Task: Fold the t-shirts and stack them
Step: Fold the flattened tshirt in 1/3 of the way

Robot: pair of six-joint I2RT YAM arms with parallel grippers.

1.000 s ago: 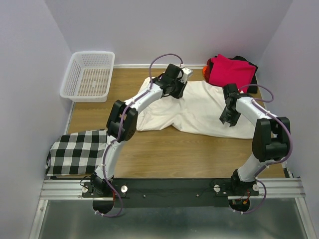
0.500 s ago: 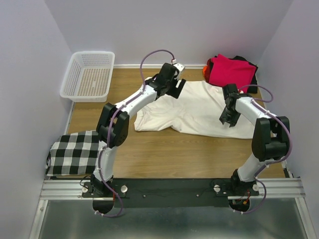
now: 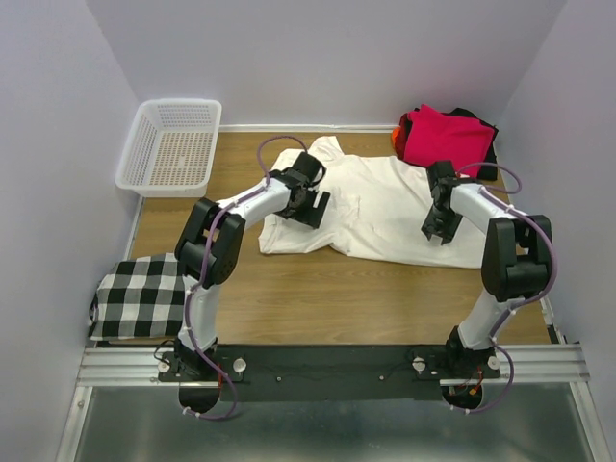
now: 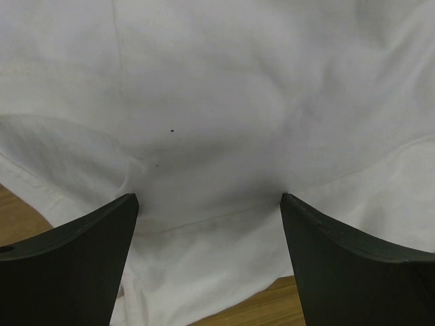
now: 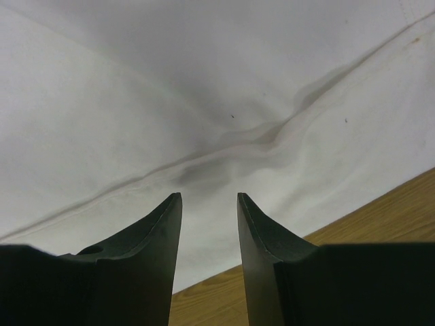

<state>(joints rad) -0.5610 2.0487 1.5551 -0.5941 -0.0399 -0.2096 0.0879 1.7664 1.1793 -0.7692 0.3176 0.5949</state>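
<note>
Just let go of far edge with left gripper [image 4: 207,197]; jaws now wide apart, empty, drawn back low over left part of cream t-shirt [image 3: 385,207]. Spread flat mid-table, sleeve laid out toward back. Right gripper [image 5: 209,195] unmoved: half open above near hem, nothing pinched. Flattening probably done; first fold next.

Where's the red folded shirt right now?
In the top view, the red shirt lies at the far right corner of the table, on a black shirt, just beyond the spread cream shirt.
</note>
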